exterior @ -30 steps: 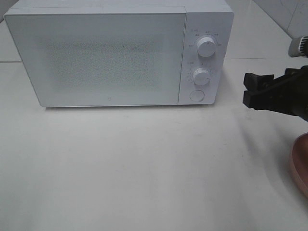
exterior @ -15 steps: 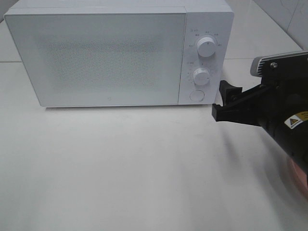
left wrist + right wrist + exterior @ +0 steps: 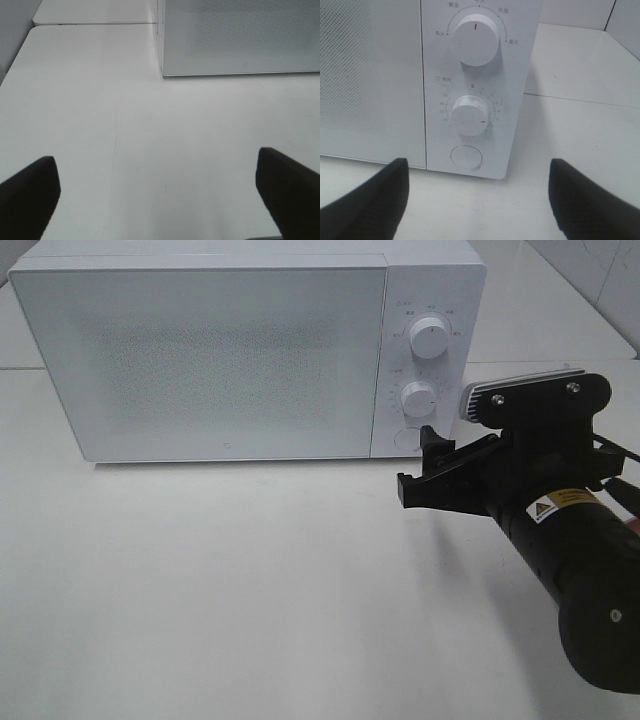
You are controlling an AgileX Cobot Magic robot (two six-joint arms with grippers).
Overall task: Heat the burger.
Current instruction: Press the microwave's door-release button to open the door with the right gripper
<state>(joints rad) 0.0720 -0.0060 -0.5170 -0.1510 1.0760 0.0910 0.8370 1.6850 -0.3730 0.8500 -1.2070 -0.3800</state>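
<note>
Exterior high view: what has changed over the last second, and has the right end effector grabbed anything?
The right end effector swept leftward from the view's right edge to the microwave's control panel, tips now near the round button. It stands open, holding nothing. Its arm now hides the pink plate. The door stayed shut and both knobs unturned.

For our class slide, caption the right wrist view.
Open end effector facing the closed microwave: upper dial, lower dial, round button.

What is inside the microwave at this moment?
The microwave is shut, and its speckled white door shows nothing through it. Whether the burger is inside cannot be seen; no burger shows in any view.
</note>
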